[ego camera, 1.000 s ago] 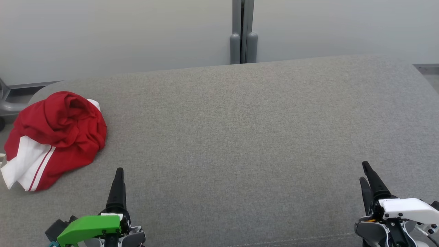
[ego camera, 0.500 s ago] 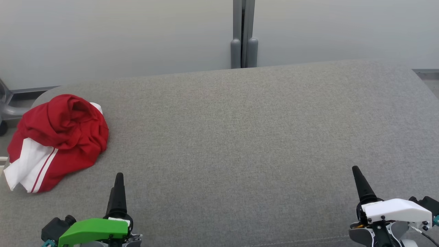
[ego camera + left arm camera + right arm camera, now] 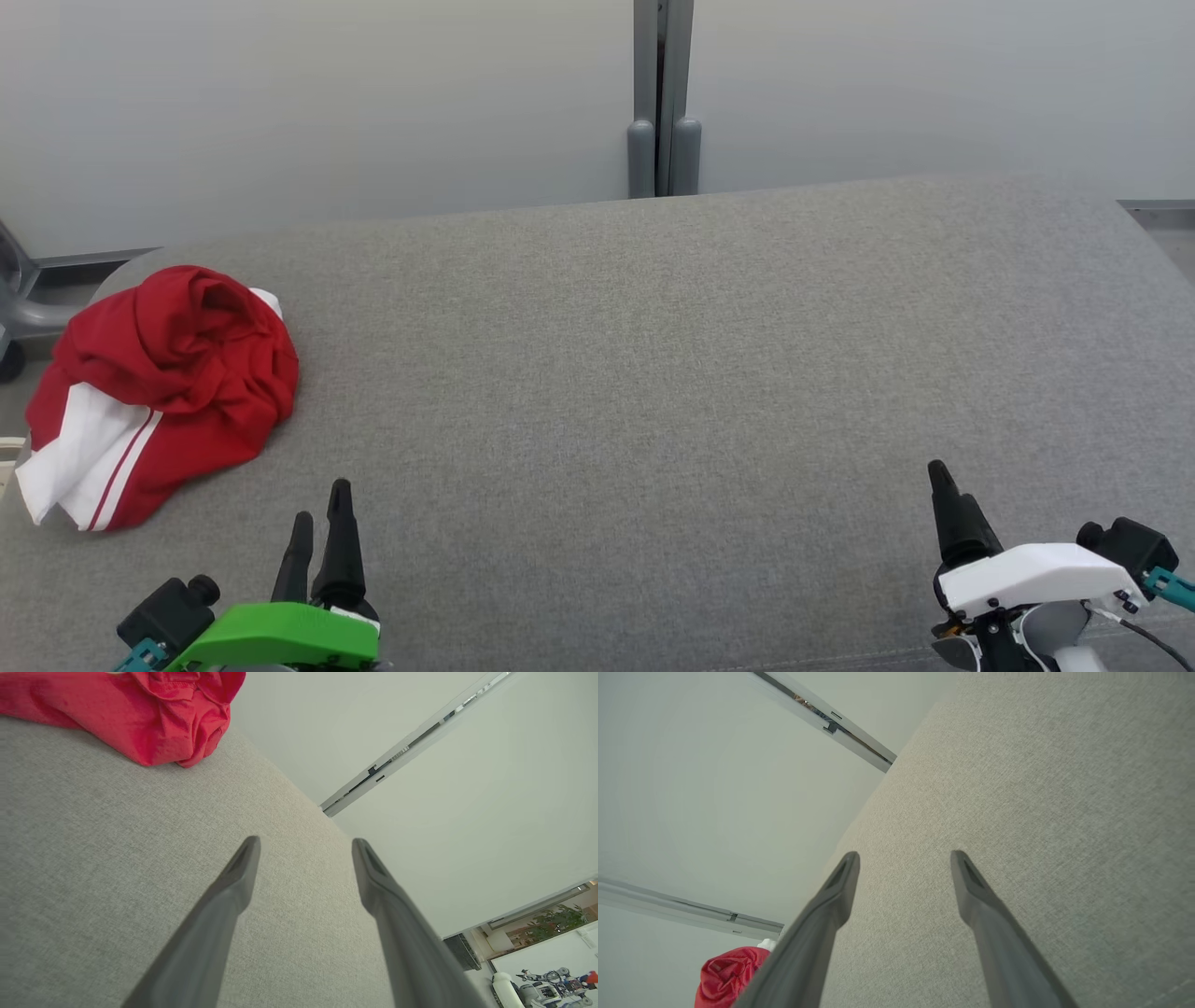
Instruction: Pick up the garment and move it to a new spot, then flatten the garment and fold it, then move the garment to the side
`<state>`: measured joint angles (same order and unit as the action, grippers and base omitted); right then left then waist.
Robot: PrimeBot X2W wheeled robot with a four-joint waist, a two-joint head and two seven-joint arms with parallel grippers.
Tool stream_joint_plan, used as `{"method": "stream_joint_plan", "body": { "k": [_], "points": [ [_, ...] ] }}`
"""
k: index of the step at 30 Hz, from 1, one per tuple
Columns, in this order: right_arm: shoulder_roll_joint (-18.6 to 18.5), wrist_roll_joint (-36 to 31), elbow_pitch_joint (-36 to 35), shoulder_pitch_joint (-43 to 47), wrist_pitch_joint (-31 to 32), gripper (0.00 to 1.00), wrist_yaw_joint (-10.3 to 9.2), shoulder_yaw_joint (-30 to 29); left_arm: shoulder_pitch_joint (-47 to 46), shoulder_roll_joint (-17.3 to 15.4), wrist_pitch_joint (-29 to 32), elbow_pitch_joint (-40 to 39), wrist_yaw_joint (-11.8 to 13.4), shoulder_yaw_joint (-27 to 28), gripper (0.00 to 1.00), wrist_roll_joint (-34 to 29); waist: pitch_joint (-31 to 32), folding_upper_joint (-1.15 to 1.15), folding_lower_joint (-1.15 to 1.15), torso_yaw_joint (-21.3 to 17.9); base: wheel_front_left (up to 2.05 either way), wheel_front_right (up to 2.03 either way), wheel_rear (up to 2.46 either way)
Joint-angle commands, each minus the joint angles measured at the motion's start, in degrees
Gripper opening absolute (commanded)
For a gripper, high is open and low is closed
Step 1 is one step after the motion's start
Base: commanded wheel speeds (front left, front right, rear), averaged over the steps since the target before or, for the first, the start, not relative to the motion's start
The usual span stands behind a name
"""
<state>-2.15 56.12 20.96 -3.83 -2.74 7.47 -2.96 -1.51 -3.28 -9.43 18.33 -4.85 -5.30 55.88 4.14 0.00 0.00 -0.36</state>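
A crumpled red garment (image 3: 168,383) with a white striped panel lies in a heap at the left end of the grey cushioned surface (image 3: 653,373). It also appears at the top left of the left wrist view as the garment (image 3: 154,714), and small at the bottom left of the right wrist view as the garment (image 3: 726,973). My left gripper (image 3: 320,509) stands open near the front edge, just right of and below the heap, nothing between its fingers (image 3: 233,882). My right gripper (image 3: 903,858) is open far to the right, one dark finger (image 3: 948,509) showing over bare fabric.
A pale wall with a grey vertical post (image 3: 661,93) runs behind the cushion. A grey metal frame part (image 3: 19,299) sits off the cushion's left end. A seam (image 3: 840,649) marks the front edge.
The head camera has tilted, so the whole scene sits lower in the picture. Both grippers sit lower in it; the left one's second finger shows now. The garment has not moved.
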Motion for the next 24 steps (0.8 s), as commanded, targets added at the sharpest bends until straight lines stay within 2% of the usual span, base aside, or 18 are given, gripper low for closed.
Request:
{"method": "stream_joint_plan", "body": {
  "k": [1, 15, 24],
  "points": [
    [-0.46, -2.52, -0.10, -1.12, -0.77, 1.00, 0.02, 0.43, 0.08, -0.74, -0.45, -0.83, 0.33, 0.04, 1.00, -2.47, 0.12, 0.00, 0.00, -0.05, 0.00, 0.00, 0.00],
    [-0.56, -20.36, 2.35, -2.17, -3.77, 1.00, 0.02, 3.50, 1.67, -2.66, -1.71, 0.01, 3.92, -1.77, 1.00, -16.48, 1.53, 0.00, 0.00, -0.03, 0.00, 0.00, 0.00],
    [-0.61, -29.86, 0.79, -1.59, -4.05, 1.00, 0.03, 4.77, 2.43, -3.86, -1.13, -0.15, 5.54, -2.92, 1.00, -22.39, 2.53, 0.00, 0.00, -0.02, 0.00, 0.00, 0.00]
  ]
}}
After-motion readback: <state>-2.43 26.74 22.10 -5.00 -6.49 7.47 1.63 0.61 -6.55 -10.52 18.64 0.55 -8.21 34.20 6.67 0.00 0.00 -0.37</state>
